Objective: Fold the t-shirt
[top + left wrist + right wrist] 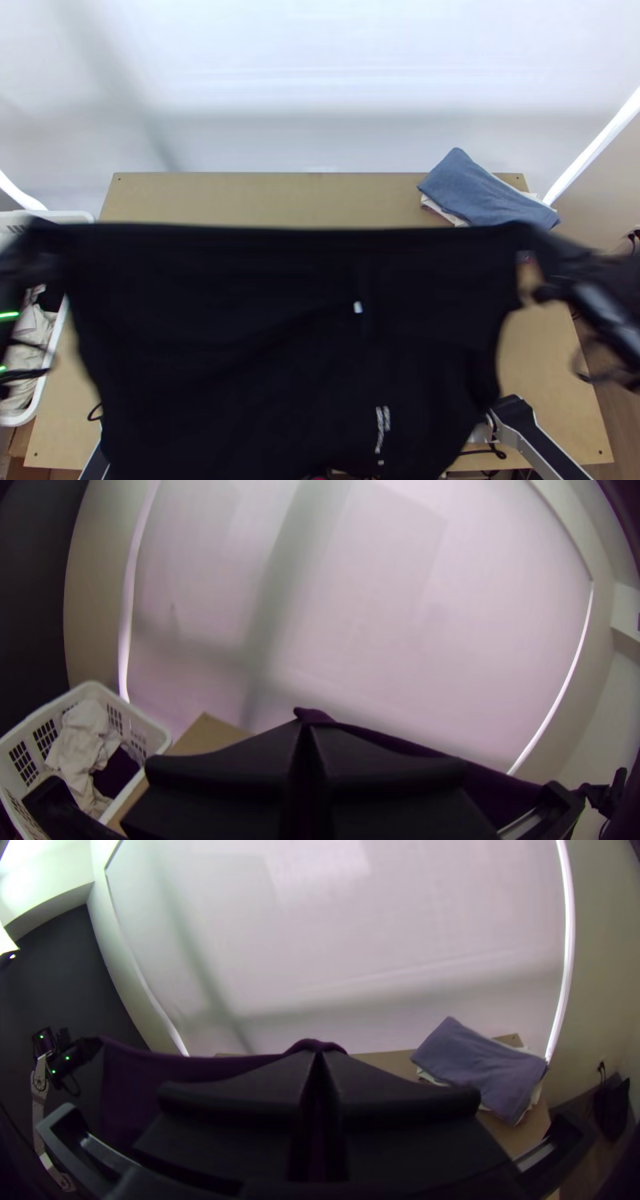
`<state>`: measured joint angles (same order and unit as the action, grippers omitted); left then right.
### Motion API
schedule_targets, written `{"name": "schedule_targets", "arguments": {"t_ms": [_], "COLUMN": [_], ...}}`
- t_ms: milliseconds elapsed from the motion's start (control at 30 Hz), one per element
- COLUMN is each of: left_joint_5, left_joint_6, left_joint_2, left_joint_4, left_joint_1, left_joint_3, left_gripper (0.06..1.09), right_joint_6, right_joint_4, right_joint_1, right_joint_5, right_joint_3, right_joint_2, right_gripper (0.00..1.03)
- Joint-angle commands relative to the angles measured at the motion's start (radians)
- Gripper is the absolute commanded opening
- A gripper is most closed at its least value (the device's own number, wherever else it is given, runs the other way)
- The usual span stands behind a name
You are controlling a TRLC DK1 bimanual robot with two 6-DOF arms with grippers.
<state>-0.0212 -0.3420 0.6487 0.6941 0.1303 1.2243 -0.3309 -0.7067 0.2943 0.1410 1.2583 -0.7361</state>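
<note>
Now we're at the spreading stage, by the look of it: the black t-shirt [240, 320] is up over the worktop [264, 196], its far edge stretched taut from left to right, the rest dropping away towards the near side. Both ends are pinned! The left end effector [307, 730] has its fingers pressed together on one end of that edge, and the right end effector [319, 1057] pinches the other. No fold in it that I can make out. What's wanted next, I'd say, is a level lowering, near side touching down first, then the far edge laid out flat before any folding. Let one end sag or lead, and creases could creep in. Far right, a folded blue cloth [484, 192] sits on the pile.
</note>
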Motion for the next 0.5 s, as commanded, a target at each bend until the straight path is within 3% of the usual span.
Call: {"name": "schedule_targets", "arguments": {"t_ms": [0, 233, 467], "left_joint_5": [0.001, -0.006, -0.005], "left_joint_6": [-0.018, 0.011, 0.037], "left_joint_2": [-0.049, 0.043, 0.319], "left_joint_4": [-0.097, -0.303, -0.504], "left_joint_1": [-0.026, -0.057, -0.024], "left_joint_3": [-0.241, -0.473, -0.483], "left_gripper": [0.1, 0.1, 0.1], "right_joint_6": [-0.033, -0.08, -0.111], "right_joint_4": [0.154, 0.451, 0.618], "right_joint_1": [-0.004, -0.07, -0.136], "right_joint_5": [0.026, 0.094, 0.114], "right_joint_3": [-0.254, -0.524, -0.445], "right_joint_2": [0.015, -0.189, -0.506], "right_gripper": [0.03, 0.03, 0.03]}}
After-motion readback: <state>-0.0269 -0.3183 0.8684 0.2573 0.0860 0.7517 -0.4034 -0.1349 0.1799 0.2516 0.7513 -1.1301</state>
